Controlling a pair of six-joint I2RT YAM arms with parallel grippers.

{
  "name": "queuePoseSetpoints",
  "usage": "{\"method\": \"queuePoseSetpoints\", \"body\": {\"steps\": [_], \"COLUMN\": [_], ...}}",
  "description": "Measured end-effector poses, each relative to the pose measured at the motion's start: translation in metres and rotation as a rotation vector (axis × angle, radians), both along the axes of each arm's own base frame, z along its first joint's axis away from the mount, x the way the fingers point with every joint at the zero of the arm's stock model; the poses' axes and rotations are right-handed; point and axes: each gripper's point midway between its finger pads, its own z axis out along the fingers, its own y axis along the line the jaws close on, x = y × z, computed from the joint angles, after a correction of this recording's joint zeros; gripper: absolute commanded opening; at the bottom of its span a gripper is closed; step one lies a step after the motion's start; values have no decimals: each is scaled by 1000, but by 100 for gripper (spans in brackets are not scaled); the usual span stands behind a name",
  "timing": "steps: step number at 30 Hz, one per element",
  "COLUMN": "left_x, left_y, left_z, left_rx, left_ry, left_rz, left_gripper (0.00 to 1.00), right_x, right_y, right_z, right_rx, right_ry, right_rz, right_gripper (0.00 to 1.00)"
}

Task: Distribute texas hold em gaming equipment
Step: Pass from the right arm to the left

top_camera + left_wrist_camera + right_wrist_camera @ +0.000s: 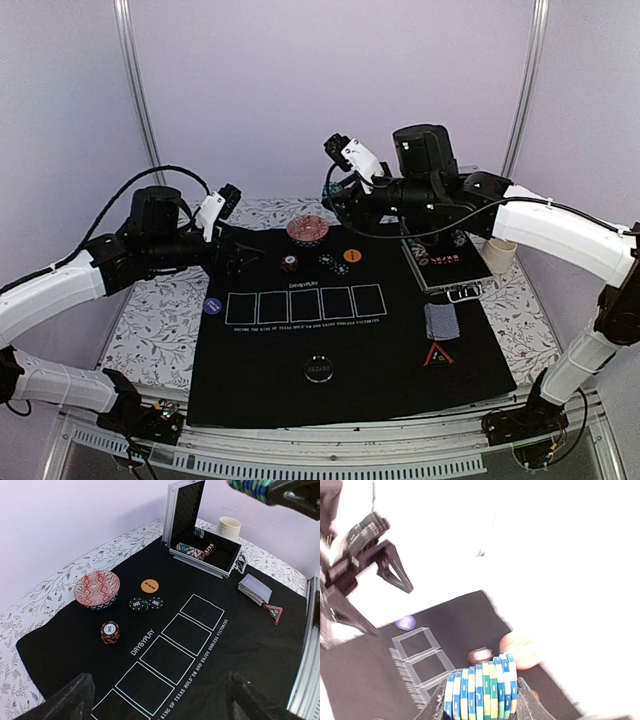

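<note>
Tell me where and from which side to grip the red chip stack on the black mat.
I would come from straight above and close on the round edge of the red chip stack, low enough to catch every chip. It stands upright, apart from the patterned bowl and the black chips, so its sides look free.

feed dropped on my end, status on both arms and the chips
left gripper open, empty, over the mat. right gripper shut on a chip stack, held high. bowl, loose chips close by.

Plain pale lilac walls [300, 80], two metal poles [138, 90] up the back, white floral tablecloth [150, 325] underneath, bright even light.
</note>
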Motion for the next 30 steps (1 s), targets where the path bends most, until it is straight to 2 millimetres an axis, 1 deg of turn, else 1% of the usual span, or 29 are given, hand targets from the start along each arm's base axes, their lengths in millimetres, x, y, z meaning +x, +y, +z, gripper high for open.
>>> {"method": "queuePoseSetpoints", "body": {"steps": [1,5,9,13,17,19,20,22,25,26,28,30], "left_x": [0,0,0,1,-1,-3,-5,-12,-33,-43,-59,-70], "left_y": [0,0,0,-1,-3,-5,-8,-14,-32,-39,-47,-49], "left_z": [0,0,0,-2,-3,-4,-4,-4,-7,-7,-5,4], "left_rx": [0,-1,-1,2,-1,-4,-6,-4,22,30,38,19], "left_ry": [1,1,1,7,12,18,20,18,3,-1,-13,-29], "left_rz": [1,1,1,-1,-15,-33,-51,-92,-189,-226,-278,-305], "left_gripper": [92,92,92,92,91,90,89,89,89,89,89,89], "right_x": [-3,-11,-25,-42,-62,-74,-80,-91,-102,-106,-108,-111], "right_y": [3,11,13,23,43,50,52,53,58,63,72,86], "right_z": [-7,-34,-70,-114,-168,-188,-196,-207,-212,-214,-223,-238], "right_rx": [39,133,186,194,160,141,136,134,158,163,159,140], "right_ry": [90,361,616,851,1076,1154,1195,1251,1324,1349,1390,1425], "right_rz": [-8,-49,-91,-106,-100,-89,-88,-82,-51,-40,-30,-20], "right_gripper": [2,2,2,2,2,2,2,2,2,2,2,2]}}
